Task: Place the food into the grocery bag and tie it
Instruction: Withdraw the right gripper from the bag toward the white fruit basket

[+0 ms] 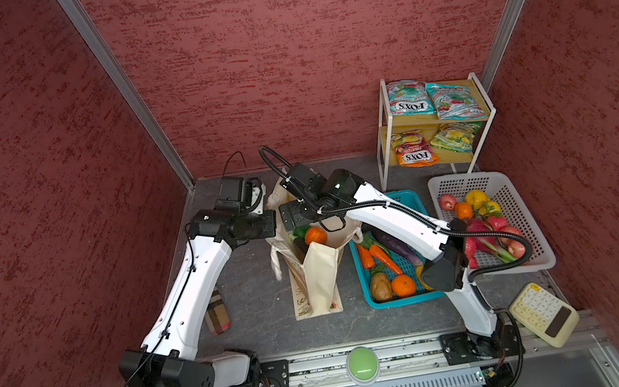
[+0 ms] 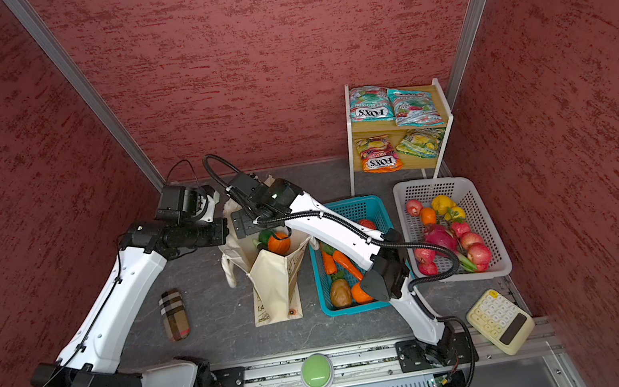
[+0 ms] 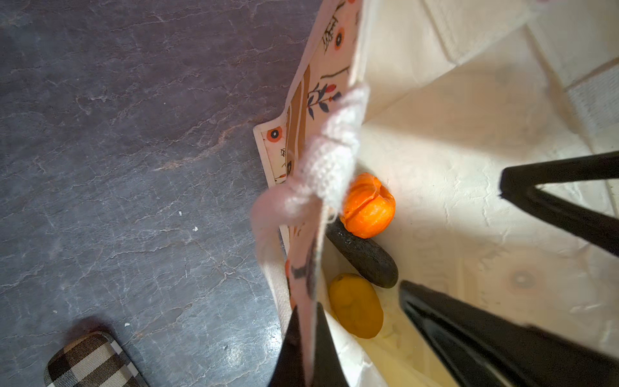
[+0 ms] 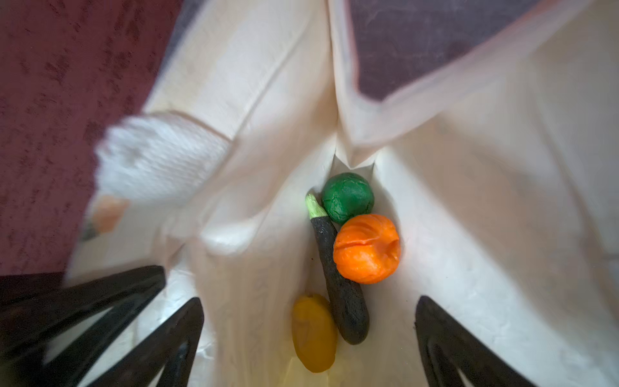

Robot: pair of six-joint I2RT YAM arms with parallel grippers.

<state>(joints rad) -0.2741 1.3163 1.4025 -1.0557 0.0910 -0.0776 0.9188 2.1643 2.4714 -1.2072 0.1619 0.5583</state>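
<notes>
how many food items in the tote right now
4 in the grocery bag: a green vegetable by the corner fold, an orange pumpkin beside it, a dark aubergine alongside both, a yellow piece by the aubergine's end. Folds may hide more.

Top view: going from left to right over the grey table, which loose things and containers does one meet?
From the left: checked pouch → grocery bag → teal basket → white basket.

On the grey tabletop point(image 1: 256, 295) I see a plaid case point(image 1: 217, 312) at the left — well apart from a cream calculator point(image 1: 542, 315) at the right; a green button point(image 1: 362, 364) sits on the front rail point(image 1: 314, 364).
</notes>
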